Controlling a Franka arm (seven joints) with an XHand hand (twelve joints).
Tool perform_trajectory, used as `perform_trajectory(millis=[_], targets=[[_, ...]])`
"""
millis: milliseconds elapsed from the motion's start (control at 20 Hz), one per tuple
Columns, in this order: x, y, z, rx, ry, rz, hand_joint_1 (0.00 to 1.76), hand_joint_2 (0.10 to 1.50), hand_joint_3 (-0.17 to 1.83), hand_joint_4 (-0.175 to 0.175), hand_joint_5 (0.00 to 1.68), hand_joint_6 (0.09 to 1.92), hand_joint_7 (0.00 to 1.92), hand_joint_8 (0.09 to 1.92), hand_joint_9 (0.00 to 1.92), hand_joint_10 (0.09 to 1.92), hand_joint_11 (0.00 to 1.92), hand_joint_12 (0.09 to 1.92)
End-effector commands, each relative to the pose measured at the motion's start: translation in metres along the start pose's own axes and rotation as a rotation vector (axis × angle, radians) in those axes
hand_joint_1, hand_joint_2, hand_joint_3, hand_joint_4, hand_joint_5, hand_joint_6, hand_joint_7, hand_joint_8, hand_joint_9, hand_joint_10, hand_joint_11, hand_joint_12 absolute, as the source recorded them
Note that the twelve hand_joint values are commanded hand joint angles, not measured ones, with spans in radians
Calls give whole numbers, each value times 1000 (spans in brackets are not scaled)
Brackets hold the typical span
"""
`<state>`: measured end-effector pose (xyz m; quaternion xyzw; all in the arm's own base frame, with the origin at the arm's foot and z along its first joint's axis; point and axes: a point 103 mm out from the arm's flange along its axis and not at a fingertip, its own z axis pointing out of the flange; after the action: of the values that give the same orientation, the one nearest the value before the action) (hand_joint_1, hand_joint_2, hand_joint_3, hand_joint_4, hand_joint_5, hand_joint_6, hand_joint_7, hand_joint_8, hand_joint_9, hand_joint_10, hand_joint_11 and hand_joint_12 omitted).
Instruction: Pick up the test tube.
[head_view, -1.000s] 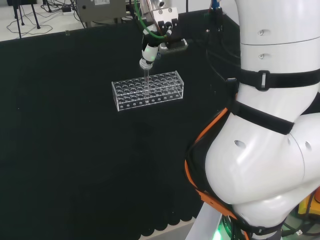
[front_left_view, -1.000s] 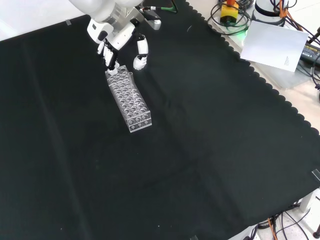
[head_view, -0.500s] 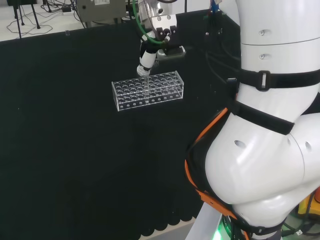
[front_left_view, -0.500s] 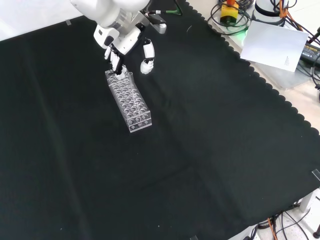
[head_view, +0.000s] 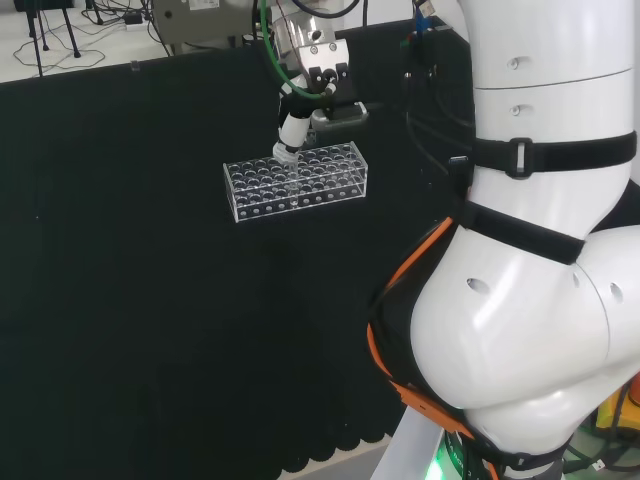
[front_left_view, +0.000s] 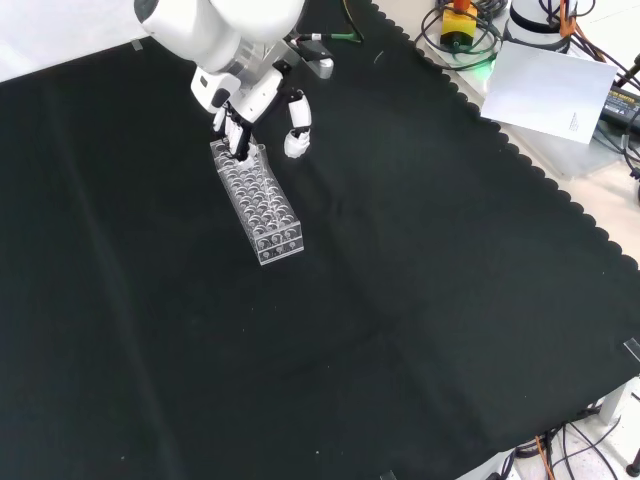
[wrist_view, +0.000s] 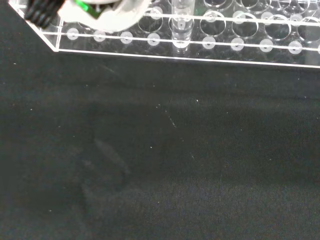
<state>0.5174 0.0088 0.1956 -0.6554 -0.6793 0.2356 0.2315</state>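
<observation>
A clear test tube stands upright in a hole of the clear plastic rack, near the rack's edge in the wrist view. The hand hangs over the rack's far side in the head view, its fingers pointing down and reaching the rack's top. From the front, the fingers are at the rack's far end. The thumb is spread well away to the right, above the cloth. Nothing is plainly pinched between them. A blurred white part of the hand shows by the rack.
Black cloth covers the bench, with a scalloped edge at the front view's right. Cables and gear sit off the cloth. The arm's white links stand at the head view's right.
The hand has come down over the rack, so its fingertips now reach the rack's top. In the front view it has shifted slightly right. The rack has not moved.
</observation>
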Motion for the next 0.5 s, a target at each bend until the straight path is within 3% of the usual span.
perform_trajectory(millis=[50,500], targets=[[0,4,2,-4,-16,9,907,658,664,-168,438,781,776,880,625,850,294,1419],[3,9,-6,-90,-36,31,1007,634,649,-159,795,818,1178,765,957,678,465,1338]])
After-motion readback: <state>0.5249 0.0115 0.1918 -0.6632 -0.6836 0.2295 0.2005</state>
